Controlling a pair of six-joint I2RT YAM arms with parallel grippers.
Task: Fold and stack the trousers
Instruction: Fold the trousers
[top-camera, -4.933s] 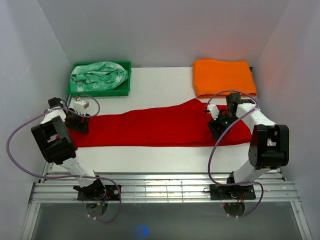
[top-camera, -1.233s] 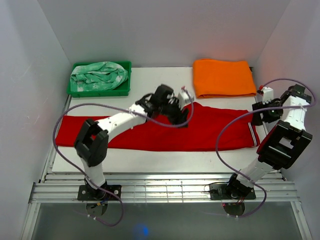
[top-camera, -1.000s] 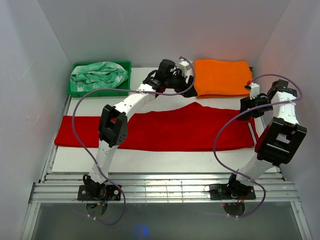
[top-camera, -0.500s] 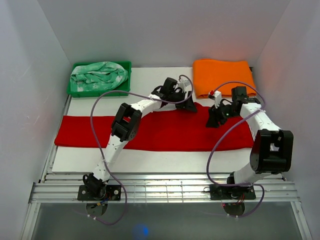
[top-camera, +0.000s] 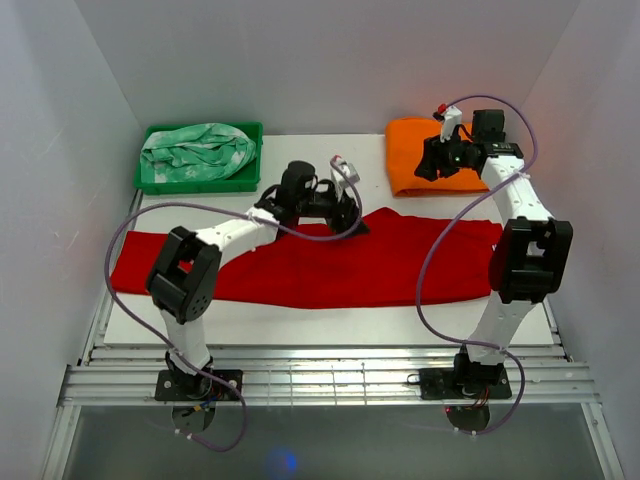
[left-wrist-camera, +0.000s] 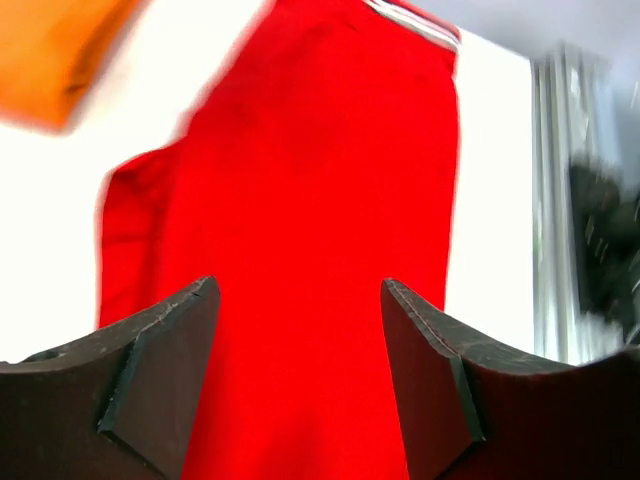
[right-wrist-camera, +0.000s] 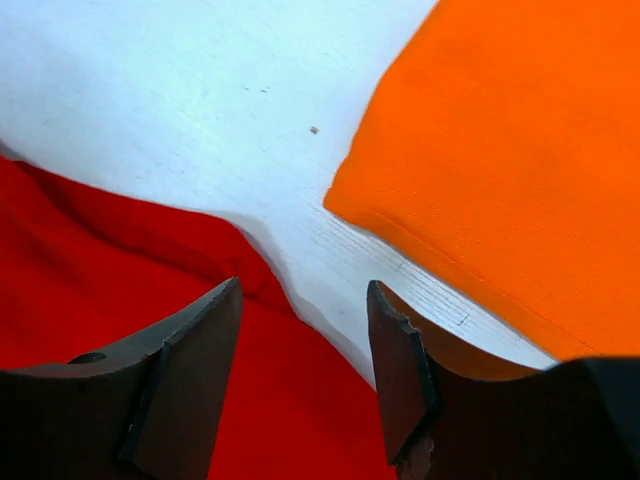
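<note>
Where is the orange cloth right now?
Top view: the orange cloth lies at the far right of the table, just beyond the red trousers, with the right gripper hovering over its near-left edge.

The trousers (top-camera: 320, 265): plain bright red soft cloth, spread flat and smooth as one long band running left to right across the middle of the white table (top-camera: 300, 320); left end narrow and square-cut near the table's left edge; upper edge rising to a low peak right of centre; right end broader, near the table's right side; a thin pale striped hem edges one end in the left wrist view.
</note>
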